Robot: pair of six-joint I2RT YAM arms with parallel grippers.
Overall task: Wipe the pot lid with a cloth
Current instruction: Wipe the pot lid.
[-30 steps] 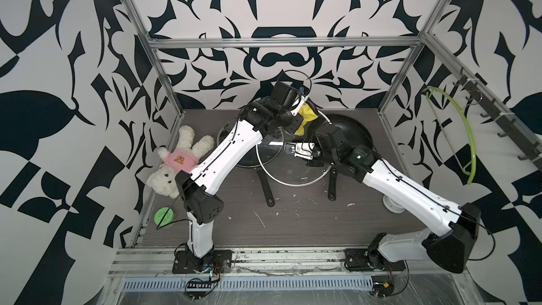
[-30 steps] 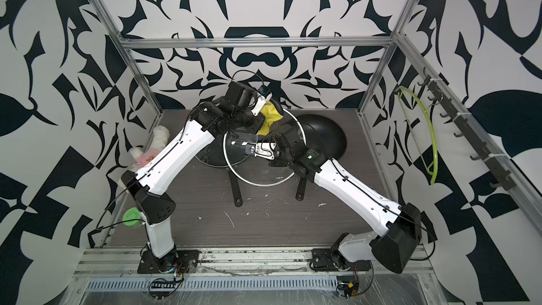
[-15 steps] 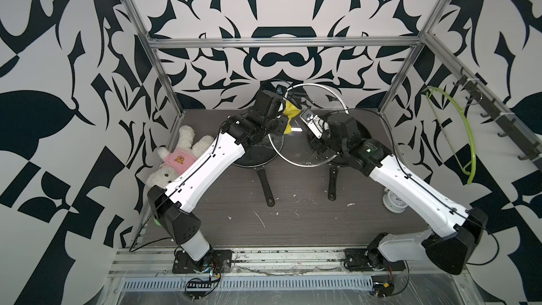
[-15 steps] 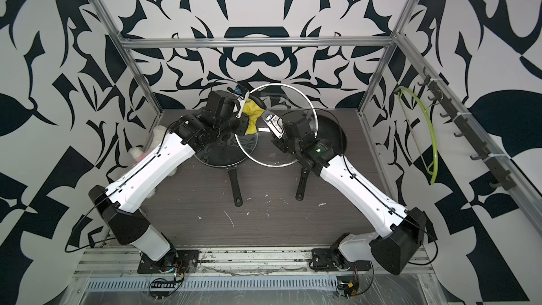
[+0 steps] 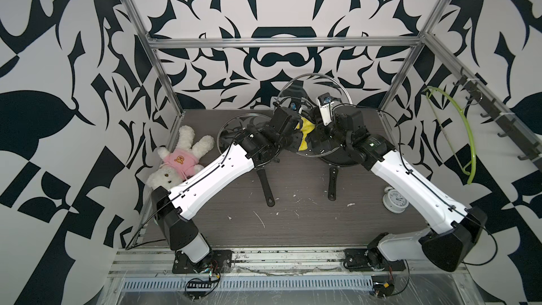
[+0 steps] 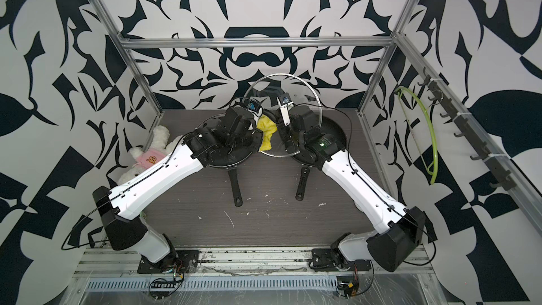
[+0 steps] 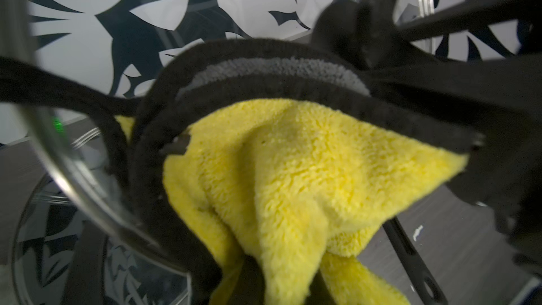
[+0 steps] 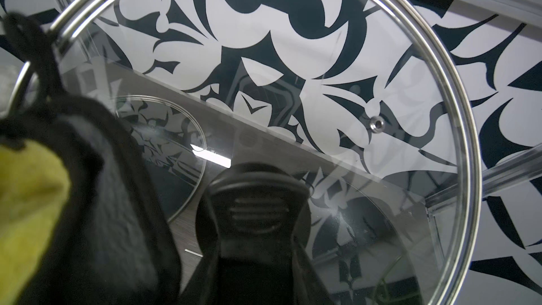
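Glass pot lid (image 5: 313, 86) lifted higher, right gripper (image 5: 318, 123) grasping its knob (image 8: 252, 198), left gripper (image 5: 297, 126) clenched on cloth (image 7: 293, 171)

The left pan (image 6: 231, 158) and right pan (image 6: 337, 136) are blocking the back of the table (image 6: 278, 224), handles poking forward. A teddy bear (image 6: 146, 156) is crowding the left edge, a clock (image 5: 395, 199) the right. The front middle is lying open.

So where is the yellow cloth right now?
In both top views the cloth hangs over the back middle of the table, shut in the jaws of the left gripper, beside the raised glass lid.
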